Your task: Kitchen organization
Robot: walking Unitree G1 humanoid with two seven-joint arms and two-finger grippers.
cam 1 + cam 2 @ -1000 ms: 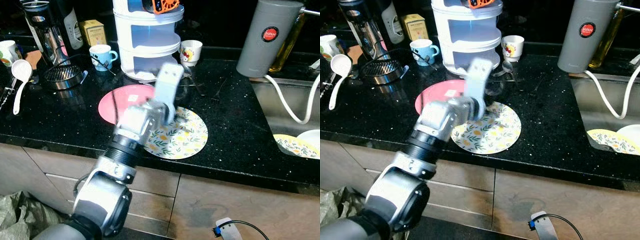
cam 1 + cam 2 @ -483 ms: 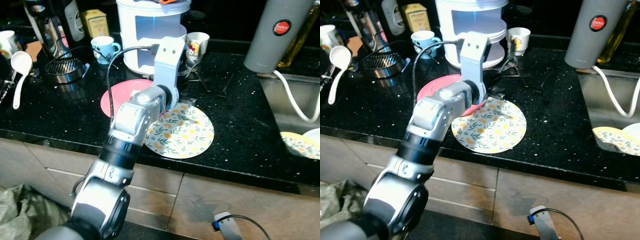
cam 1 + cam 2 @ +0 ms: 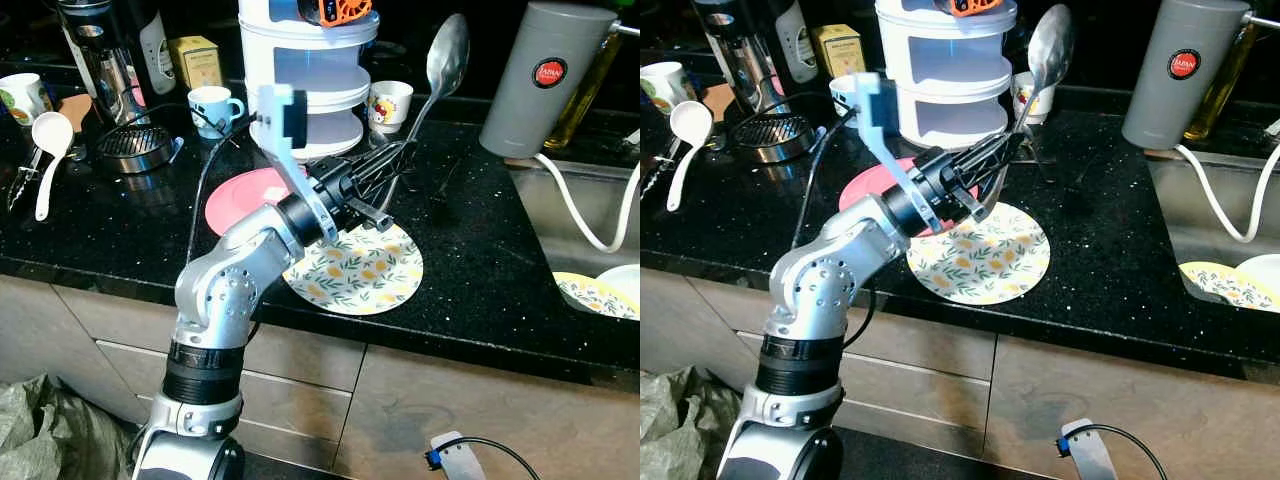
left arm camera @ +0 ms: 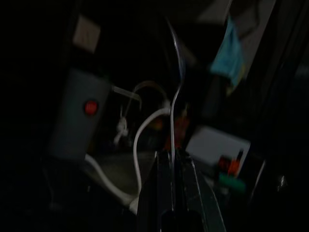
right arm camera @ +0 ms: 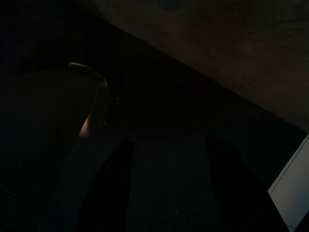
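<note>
My left gripper (image 3: 386, 166) is shut on the handle of a long metal spoon (image 3: 428, 90). It holds the spoon in the air above the black counter (image 3: 480, 250), bowl up and tilted toward the right. The left wrist view shows the spoon (image 4: 175, 92) rising from between the black fingers (image 4: 161, 193). Below the gripper lie a floral plate (image 3: 360, 275) and, partly behind the arm, a pink plate (image 3: 240, 192). A white tiered container (image 3: 312, 90) stands just behind. In the dark right wrist view, the right gripper (image 5: 169, 183) hangs idle with its fingers apart.
A blue cup (image 3: 210, 105) and a white printed cup (image 3: 390, 100) flank the container. A grey canister (image 3: 535, 85) stands at the back right beside a sink (image 3: 575, 240) holding plates (image 3: 600, 295) and a white hose (image 3: 580, 210). A coffee maker (image 3: 100, 55) and white ladle (image 3: 48, 150) are at far left.
The left arm has turned its wrist and risen from beside the container, bringing the spoon up into the air. The camera has shifted slightly.
</note>
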